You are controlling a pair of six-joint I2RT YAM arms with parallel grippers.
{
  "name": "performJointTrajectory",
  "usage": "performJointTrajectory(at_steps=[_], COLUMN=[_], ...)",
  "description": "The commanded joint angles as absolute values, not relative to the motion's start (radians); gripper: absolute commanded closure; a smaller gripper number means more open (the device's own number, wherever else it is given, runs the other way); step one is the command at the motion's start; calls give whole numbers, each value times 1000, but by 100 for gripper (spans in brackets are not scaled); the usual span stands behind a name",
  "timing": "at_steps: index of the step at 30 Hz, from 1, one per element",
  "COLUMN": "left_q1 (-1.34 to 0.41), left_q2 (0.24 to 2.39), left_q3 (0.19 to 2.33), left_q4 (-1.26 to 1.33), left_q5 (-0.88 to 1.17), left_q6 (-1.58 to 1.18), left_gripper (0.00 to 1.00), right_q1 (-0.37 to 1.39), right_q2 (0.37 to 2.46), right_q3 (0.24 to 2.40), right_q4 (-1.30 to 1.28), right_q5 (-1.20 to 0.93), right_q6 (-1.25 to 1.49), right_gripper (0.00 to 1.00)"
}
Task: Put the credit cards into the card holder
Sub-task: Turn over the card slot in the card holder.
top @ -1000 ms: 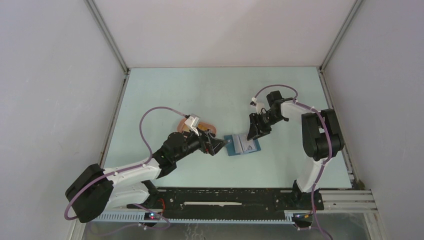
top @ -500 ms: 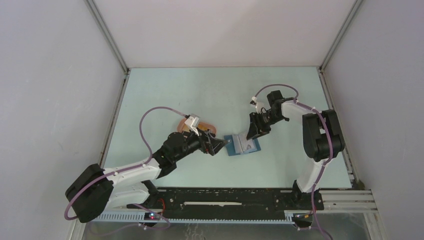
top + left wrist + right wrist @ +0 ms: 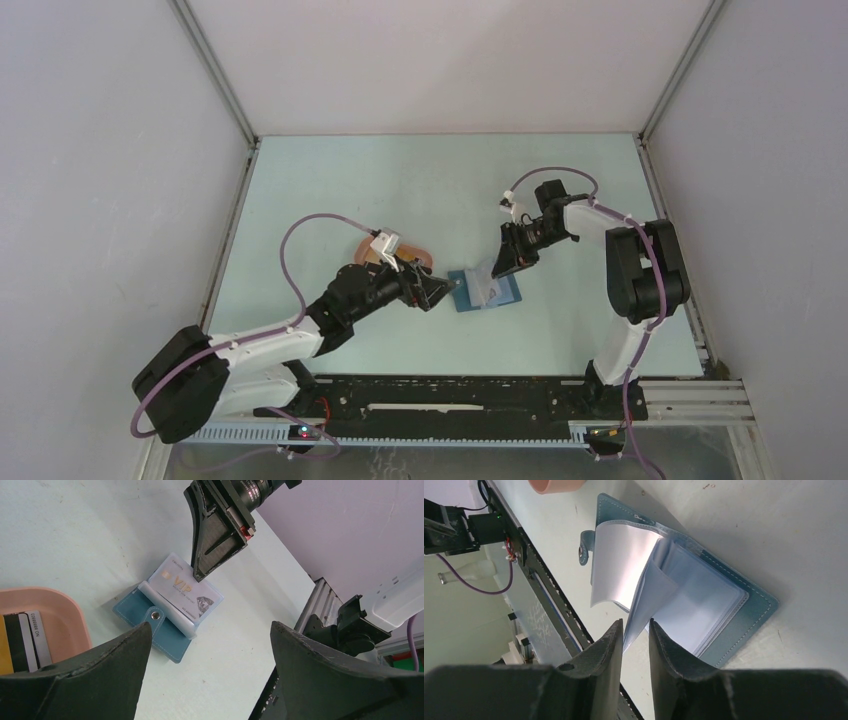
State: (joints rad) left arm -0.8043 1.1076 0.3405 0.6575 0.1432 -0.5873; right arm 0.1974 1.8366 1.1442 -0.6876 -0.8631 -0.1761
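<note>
Broad pale-green matte table [image 3: 400, 190], both arms meeting mid-table. The salmon-pink oval plastic tray [image 3: 55, 610] sits left of the action, half-hidden under the left arm in the top view. It carries a glossy black card [image 3: 17, 640] and a yellow-orange card [image 3: 3, 647], side by side. Just beside the tray lies the dark-blue stitched folding card holder [image 3: 165, 635], open and flat. A whitish "VIP" card [image 3: 186, 589] shows on its clear pages. The left gripper [image 3: 437, 292] hovers alongside, jaws spread wide, empty. The right gripper [image 3: 635, 626] stands over the holder, fingers nearly together, a clear floppy plastic sleeve [image 3: 651, 587] loose between them. A small metal snap [image 3: 156, 614] sits on the strap.
</note>
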Motion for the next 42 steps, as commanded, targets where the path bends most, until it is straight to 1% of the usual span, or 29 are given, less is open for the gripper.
performJointTrajectory(at_steps=[1,9,14,23,25,29,33,38,40,42], left_q1=[-801,-802,-801,-801,-802,-801,-802,-801,-801,-801], left_q2=[1118,1136,1148,1156,1159,1168,1170,1170,1170,1170], left_q3=[316,319,318,321,321,321,322,324,324,324], left_q4=[712,725,736,739,741,750,752,752,752,752], left_q5=[157,163,169,171,172,176,178,179,180,179], left_q6=[-601,-606,-612,-615,-617,-621,-621,-622,-623,-623], left_gripper=[8,8,8,8,8,8,8,8,8,8], right_q1=[189,183,178,176,175,167,141,120,120,118], right_q2=[1829,1843,1845,1868,1869,1855,1851,1868,1876,1880], right_q3=[1177,1177,1177,1183,1190,1191,1191,1191,1191,1192], right_q4=[-695,-698,-697,-705,-717,-721,-727,-733,-732,-732], right_q5=[-926,-962,-958,-867,-888,-962,-1009,-1040,-1049,-1054], right_q6=[-170,-167,-160,-155,-163,-168,-170,-165,-161,-159], right_gripper=[66,64,65,63,61,55,53,55,61,65])
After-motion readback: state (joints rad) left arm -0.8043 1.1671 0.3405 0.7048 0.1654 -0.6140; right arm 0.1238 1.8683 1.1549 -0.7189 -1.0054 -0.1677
